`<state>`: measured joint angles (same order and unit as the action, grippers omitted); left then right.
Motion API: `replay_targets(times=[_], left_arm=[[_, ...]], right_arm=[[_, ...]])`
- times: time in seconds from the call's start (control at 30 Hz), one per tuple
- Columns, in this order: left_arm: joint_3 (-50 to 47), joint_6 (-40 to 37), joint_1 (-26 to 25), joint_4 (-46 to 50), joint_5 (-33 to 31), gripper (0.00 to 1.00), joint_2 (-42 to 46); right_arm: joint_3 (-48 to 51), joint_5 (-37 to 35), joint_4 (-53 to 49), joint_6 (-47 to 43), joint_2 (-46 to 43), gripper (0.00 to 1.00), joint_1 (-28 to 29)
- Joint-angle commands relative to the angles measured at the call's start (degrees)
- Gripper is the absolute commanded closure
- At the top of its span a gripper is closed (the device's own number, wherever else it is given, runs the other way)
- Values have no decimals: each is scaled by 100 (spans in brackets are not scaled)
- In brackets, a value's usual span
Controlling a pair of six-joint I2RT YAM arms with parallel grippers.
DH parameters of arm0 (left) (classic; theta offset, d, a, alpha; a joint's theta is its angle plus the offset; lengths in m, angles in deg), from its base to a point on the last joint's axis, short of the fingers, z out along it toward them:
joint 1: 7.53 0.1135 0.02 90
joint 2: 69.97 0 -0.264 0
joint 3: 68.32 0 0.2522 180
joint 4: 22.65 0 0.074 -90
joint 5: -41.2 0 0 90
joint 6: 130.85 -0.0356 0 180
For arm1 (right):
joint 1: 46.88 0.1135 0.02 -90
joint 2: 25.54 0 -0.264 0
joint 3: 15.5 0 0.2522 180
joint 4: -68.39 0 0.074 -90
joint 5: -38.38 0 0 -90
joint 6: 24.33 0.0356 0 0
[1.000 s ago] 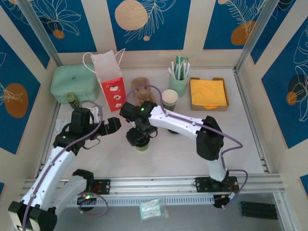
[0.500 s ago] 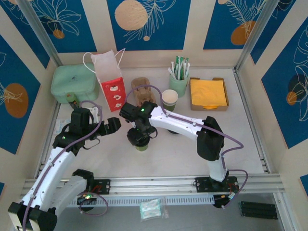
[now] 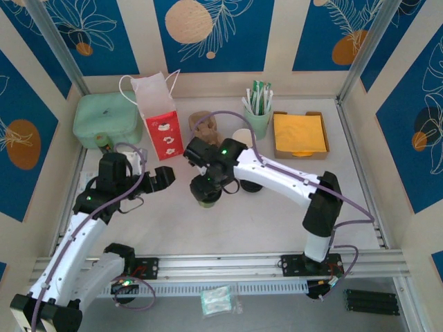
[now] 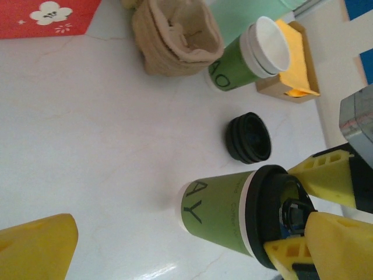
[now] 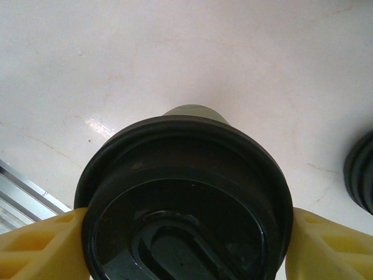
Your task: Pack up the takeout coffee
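Note:
The takeout coffee [image 4: 221, 210] is a green paper cup with a white rim and a black lid, near the table's middle [image 3: 206, 201]. My right gripper [image 3: 208, 187] holds it from above and is moving up. Its yellow fingers [image 5: 41, 248] press both sides of the black lid [image 5: 186, 192], so it is shut on the cup. I cannot tell whether the cup's base touches the table. My left gripper [image 3: 163, 178] stands open just left of the cup, apart from it, with one yellow fingertip [image 4: 35, 248] at the left wrist view's bottom corner.
A red-and-white paper bag [image 3: 158, 117] stands at the back left beside a green box [image 3: 107, 119]. A cardboard cup carrier [image 4: 175, 35], a lidless green cup [image 4: 245, 55] and a stack of black lids [image 4: 249, 137] lie behind the coffee. A napkin tray [image 3: 299, 135] sits at the back right.
The right gripper's jaws have closed in on the lid. The right arm has swung to the right and the cup has shifted slightly away from the near edge. The left arm has barely moved.

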<state>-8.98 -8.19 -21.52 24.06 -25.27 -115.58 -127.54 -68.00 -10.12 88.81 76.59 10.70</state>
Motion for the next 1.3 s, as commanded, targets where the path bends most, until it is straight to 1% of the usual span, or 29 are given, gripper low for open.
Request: replay_targets(times=[0.0,0.07,0.13,0.3,0.43,0.53,0.6,0.73,0.83,1.1,1.27], left_arm=[[276,219,-4,-386,398,1,-25],[389,338,-81,-540,427,1,-122],[575,407,-271,-621,356,1,-302],[1102,451,-1113,-873,-121,1,-990],[1596,417,-1865,-1123,-484,0,-1731],[1910,433,-2248,-1348,-574,0,-2231],[2083,440,-2417,-1489,-587,1,-2531],[2344,469,-2626,-1735,-528,1,-3058],[2487,494,-2726,-1878,-416,1,-3412],[2804,588,-2843,-2145,-110,0,-4097],[2978,601,-2872,-2186,18,1,-4357]], right_arm=[[143,-75,-238,112,-356,31,-197],[194,-92,-276,121,-511,31,-341],[264,-101,-340,136,-721,31,-521],[530,-38,-448,169,-1257,31,-1096],[836,65,-511,144,-1679,31,-1725],[1067,136,-539,115,-1944,31,-2259],[1200,137,-554,98,-2059,30,-2621],[1392,94,-574,42,-2095,31,-3320],[1442,70,-548,-17,-1994,31,-3705],[1533,-5,-381,-178,-1446,30,-4406],[1632,16,-186,-229,-1159,30,-4688]])
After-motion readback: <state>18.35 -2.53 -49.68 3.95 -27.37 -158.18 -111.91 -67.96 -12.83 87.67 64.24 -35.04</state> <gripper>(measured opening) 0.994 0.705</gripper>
